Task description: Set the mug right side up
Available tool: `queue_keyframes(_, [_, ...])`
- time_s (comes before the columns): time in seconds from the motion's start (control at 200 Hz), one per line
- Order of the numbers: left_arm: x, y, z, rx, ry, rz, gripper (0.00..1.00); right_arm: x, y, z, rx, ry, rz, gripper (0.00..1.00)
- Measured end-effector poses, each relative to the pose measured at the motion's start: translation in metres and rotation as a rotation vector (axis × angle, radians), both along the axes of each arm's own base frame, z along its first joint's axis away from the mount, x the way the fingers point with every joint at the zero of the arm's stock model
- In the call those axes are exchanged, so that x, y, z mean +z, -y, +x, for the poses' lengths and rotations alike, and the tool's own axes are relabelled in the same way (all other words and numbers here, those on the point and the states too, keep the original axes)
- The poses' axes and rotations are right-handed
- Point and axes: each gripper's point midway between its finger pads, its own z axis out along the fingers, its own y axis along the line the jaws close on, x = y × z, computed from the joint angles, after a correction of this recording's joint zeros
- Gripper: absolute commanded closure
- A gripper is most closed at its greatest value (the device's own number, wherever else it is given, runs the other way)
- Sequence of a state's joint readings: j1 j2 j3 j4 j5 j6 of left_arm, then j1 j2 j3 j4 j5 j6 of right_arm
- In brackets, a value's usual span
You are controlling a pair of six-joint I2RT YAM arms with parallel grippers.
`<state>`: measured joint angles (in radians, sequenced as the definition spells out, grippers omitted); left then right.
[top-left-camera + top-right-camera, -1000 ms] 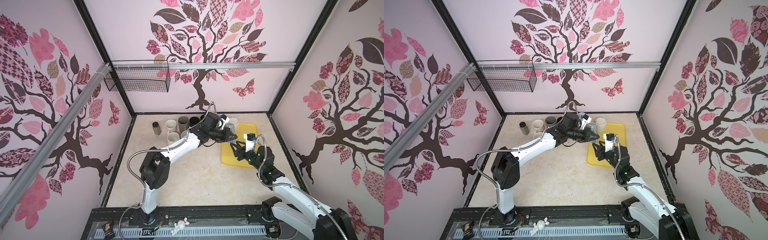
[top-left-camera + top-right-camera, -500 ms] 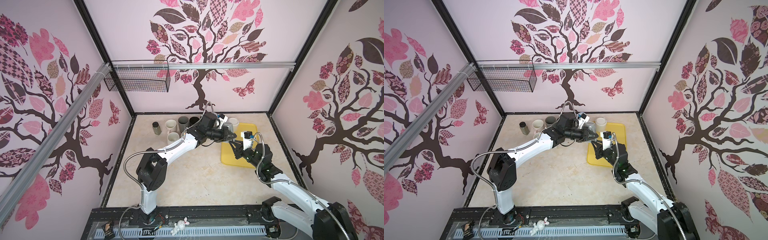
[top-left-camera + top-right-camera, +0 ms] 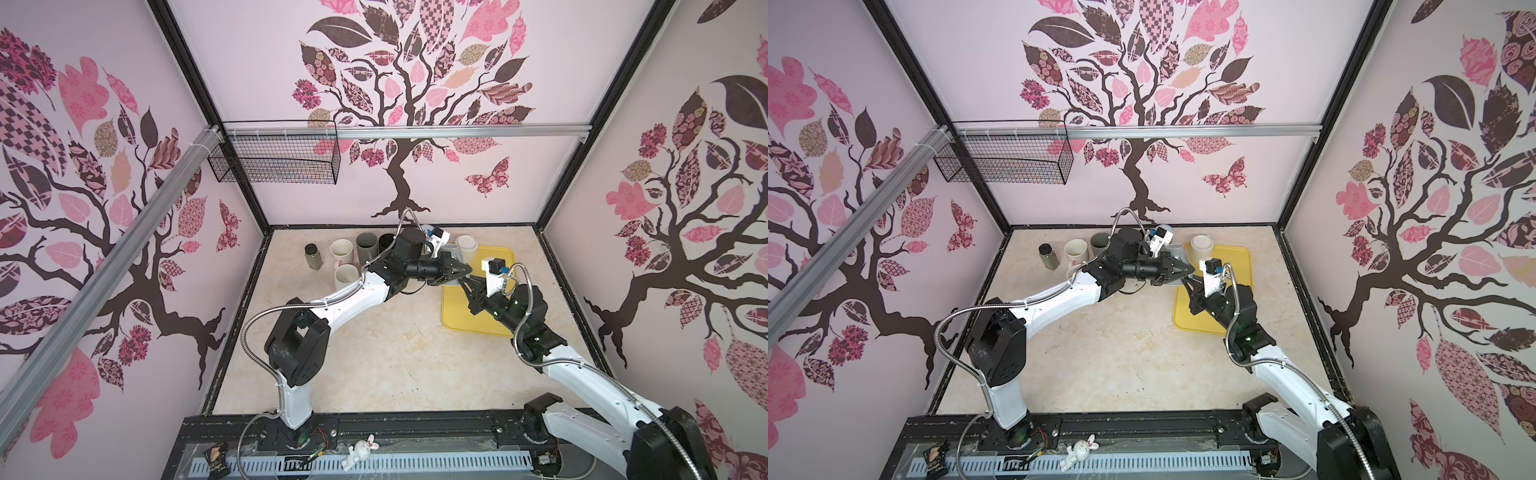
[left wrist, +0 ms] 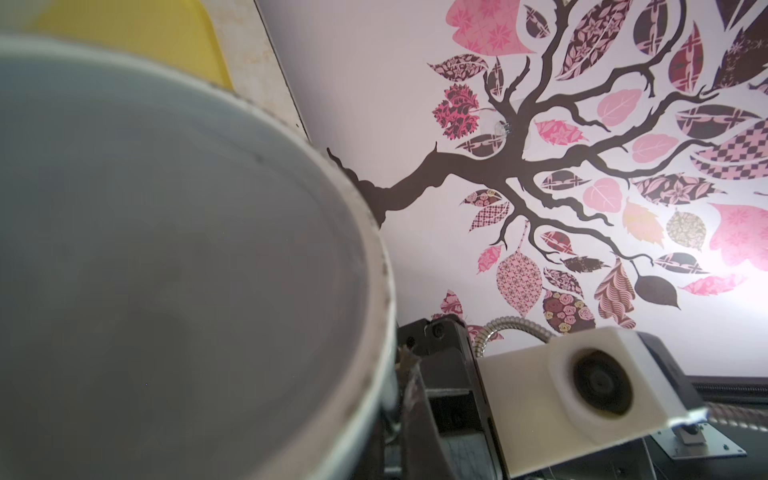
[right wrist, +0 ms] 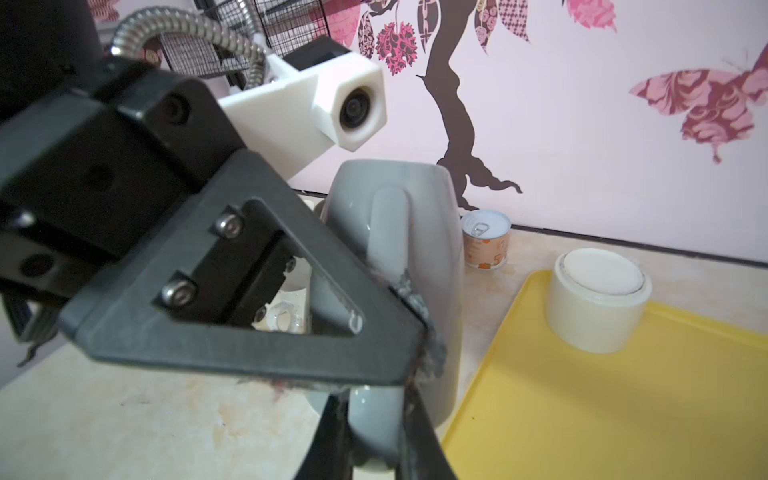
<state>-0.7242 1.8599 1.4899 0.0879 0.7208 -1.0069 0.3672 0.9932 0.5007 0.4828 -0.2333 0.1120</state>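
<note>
Bare tabletop (image 3: 395,365) in front — mugs (image 3: 341,251), jar (image 3: 312,256) at the back

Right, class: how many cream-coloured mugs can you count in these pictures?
3: a back-row mug beside the jar, a front mug before it, and an upside-down mug on the yellow tray. More may be hidden.

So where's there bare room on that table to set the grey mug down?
Widest bare patch: the tabletop in front, bordered by the left arm, the yellow tray and the front rail. The tray's front half is bare, under the right arm. Crowded: the back edge, with jar, cream mugs and can.
</note>
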Motion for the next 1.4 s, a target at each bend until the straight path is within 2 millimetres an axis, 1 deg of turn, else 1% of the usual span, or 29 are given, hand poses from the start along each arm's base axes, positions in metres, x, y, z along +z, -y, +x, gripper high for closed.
queue_keyframes(0.1, [-0.004, -0.001, 0.000, 0.001, -0.008, 0.000, 1.00, -0.004, 0.001, 0.000, -0.002, -0.006, -0.030, 1.00])
queue_keyframes(0.17, [-0.007, -0.004, 0.000, -0.005, -0.012, 0.003, 0.85, -0.005, 0.000, 0.000, 0.002, -0.022, -0.062, 1.00])
queue_keyframes(0.225, [-0.005, -0.008, -0.002, -0.021, 0.010, 0.005, 0.73, -0.005, -0.001, -0.001, 0.013, -0.040, -0.090, 1.00])
queue_keyframes(0.265, [-0.001, -0.013, -0.003, -0.035, 0.021, 0.002, 0.68, -0.005, -0.001, -0.002, 0.015, -0.053, -0.112, 1.00])
queue_keyframes(0.335, [0.008, -0.024, -0.004, -0.052, 0.059, 0.002, 0.63, -0.003, 0.002, -0.004, 0.016, -0.075, -0.154, 1.00])
queue_keyframes(0.395, [0.017, -0.036, -0.003, -0.059, 0.106, 0.005, 0.60, 0.002, 0.003, -0.004, 0.022, -0.088, -0.192, 1.00])
queue_keyframes(0.475, [0.029, -0.055, 0.000, -0.064, 0.167, 0.009, 0.58, 0.015, 0.002, -0.003, 0.047, -0.105, -0.244, 1.00])
queue_keyframes(0.55, [0.040, -0.075, 0.006, -0.052, 0.236, 0.014, 0.57, 0.026, -0.003, 0.002, 0.083, -0.126, -0.293, 1.00])
queue_keyframes(0.62, [0.050, -0.100, 0.014, -0.025, 0.314, 0.025, 0.55, 0.033, -0.010, 0.006, 0.127, -0.138, -0.321, 1.00])
queue_keyframes(0.665, [0.056, -0.115, 0.018, -0.006, 0.368, 0.043, 0.53, 0.035, -0.014, 0.005, 0.158, -0.145, -0.334, 1.00])
queue_keyframes(0.735, [0.061, -0.136, 0.021, 0.020, 0.475, 0.097, 0.48, 0.031, -0.019, -0.001, 0.215, -0.163, -0.354, 1.00])
queue_keyframes(0.79, [0.061, -0.147, 0.019, 0.029, 0.559, 0.160, 0.45, 0.027, -0.023, -0.008, 0.265, -0.180, -0.365, 1.00])
queue_keyframes(0.84, [0.061, -0.153, 0.014, 0.019, 0.650, 0.214, 0.43, 0.023, -0.027, -0.015, 0.312, -0.190, -0.371, 1.00])
queue_keyframes(0.88, [0.061, -0.157, 0.010, 0.009, 0.715, 0.248, 0.41, 0.019, -0.030, -0.022, 0.350, -0.203, -0.374, 1.00])
queue_keyframes(0.965, [0.057, -0.165, -0.006, -0.033, 0.860, 0.307, 0.36, 0.014, -0.034, -0.032, 0.409, -0.223, -0.373, 1.00])
queue_keyframes(1.05, [0.051, -0.171, -0.022, -0.087, 0.973, 0.340, 0.36, 0.013, -0.038, -0.040, 0.452, -0.234, -0.363, 1.00])
queue_keyframes(1.125, [0.049, -0.171, -0.029, -0.136, 1.048, 0.354, 0.36, 0.015, -0.041, -0.044, 0.482, -0.229, -0.351, 1.00])
queue_keyframes(1.17, [0.046, -0.170, -0.033, -0.171, 1.084, 0.357, 0.36, 0.015, -0.043, -0.046, 0.494, -0.225, -0.347, 1.00])
queue_keyframes(1.25, [0.034, -0.164, -0.040, -0.252, 1.103, 0.370, 0.35, 0.015, -0.045, -0.049, 0.516, -0.222, -0.341, 1.00])
queue_keyframes(1.4, [0.009, -0.135, -0.052, -0.438, 1.114, 0.384, 0.33, 0.007, -0.049, -0.057, 0.555, -0.236, -0.338, 1.00])
